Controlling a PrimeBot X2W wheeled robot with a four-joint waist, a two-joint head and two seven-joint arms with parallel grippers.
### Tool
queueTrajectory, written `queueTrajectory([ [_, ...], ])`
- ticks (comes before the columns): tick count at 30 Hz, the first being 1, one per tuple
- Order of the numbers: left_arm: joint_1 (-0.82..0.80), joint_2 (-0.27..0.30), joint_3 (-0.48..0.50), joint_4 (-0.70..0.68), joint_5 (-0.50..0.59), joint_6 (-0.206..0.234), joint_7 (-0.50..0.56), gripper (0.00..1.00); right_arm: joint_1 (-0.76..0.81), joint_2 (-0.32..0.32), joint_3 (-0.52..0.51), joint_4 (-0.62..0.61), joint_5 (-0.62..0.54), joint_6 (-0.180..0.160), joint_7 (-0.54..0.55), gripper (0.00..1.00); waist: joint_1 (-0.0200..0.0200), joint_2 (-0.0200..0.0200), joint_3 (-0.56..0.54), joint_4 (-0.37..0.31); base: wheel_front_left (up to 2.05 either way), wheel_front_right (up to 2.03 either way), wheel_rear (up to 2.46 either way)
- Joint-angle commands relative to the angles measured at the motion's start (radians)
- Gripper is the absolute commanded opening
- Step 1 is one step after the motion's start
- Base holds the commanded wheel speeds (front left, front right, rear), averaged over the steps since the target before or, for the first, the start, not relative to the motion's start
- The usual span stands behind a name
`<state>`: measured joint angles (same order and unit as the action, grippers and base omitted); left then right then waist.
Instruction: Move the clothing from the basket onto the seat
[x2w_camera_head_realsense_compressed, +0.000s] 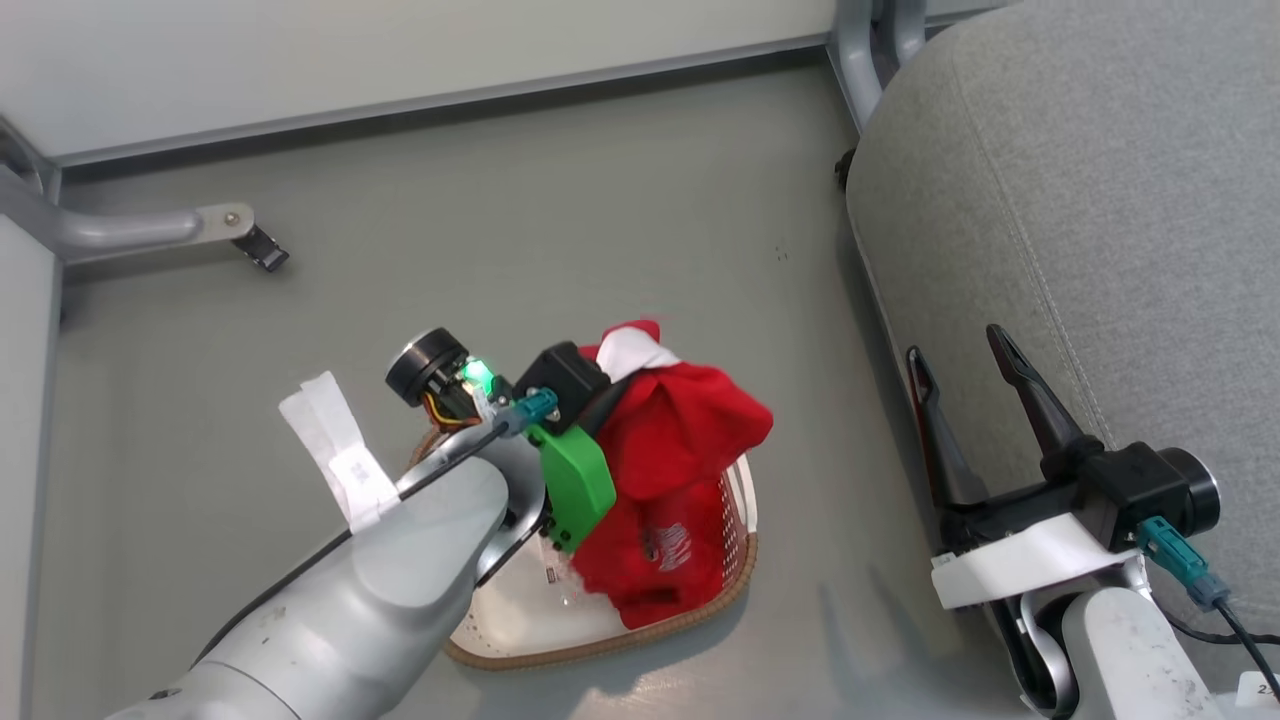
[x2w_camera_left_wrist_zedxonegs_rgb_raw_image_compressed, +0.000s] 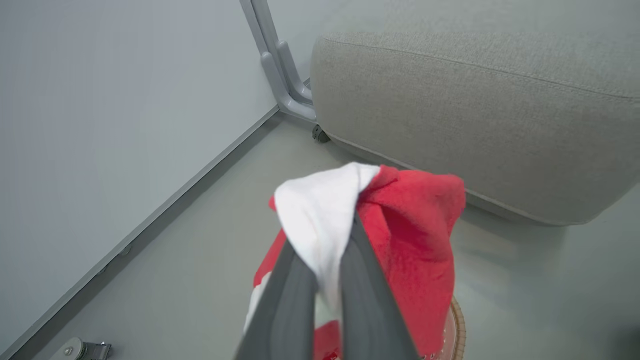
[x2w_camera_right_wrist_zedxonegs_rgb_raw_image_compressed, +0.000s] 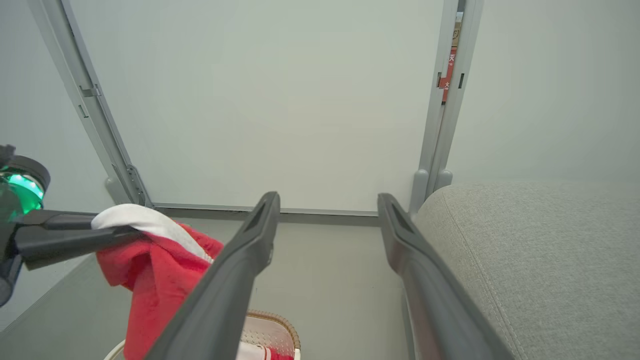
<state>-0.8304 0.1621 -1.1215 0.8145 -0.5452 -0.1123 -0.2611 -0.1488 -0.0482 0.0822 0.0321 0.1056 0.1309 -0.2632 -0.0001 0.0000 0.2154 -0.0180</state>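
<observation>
My left gripper is shut on the white collar of the red clothing and holds it lifted above the basket. In the left wrist view the dark fingers pinch the white cloth while the red clothing drapes down toward the basket rim. The grey seat stands to the right of the basket. My right gripper is open beside the seat's near edge, nothing between its fingers. The right wrist view shows the hanging clothing, the basket and the seat.
The basket sits on a grey floor. A pale wall with a grey skirting runs along the far side. Grey metal frame legs stand at the far left and behind the seat. A white tag hangs from my left forearm.
</observation>
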Motion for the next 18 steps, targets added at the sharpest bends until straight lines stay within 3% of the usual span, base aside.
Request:
queueTrajectory([
  [1,0.018,0.005,0.022,-0.027,-0.005,0.009,-0.006,0.0,0.019,-0.004,0.0,-0.004,0.007,0.0,-0.002,1.0,0.0001,0.0,-0.021,0.008,0.0,0.0,0.0],
  [18,0.024,-0.005,0.242,-0.312,0.007,0.064,-0.005,0.0,0.058,-0.004,0.01,-0.035,0.028,0.0,-0.002,1.0,0.0001,0.0,-0.088,0.001,0.0,0.0,0.0],
])
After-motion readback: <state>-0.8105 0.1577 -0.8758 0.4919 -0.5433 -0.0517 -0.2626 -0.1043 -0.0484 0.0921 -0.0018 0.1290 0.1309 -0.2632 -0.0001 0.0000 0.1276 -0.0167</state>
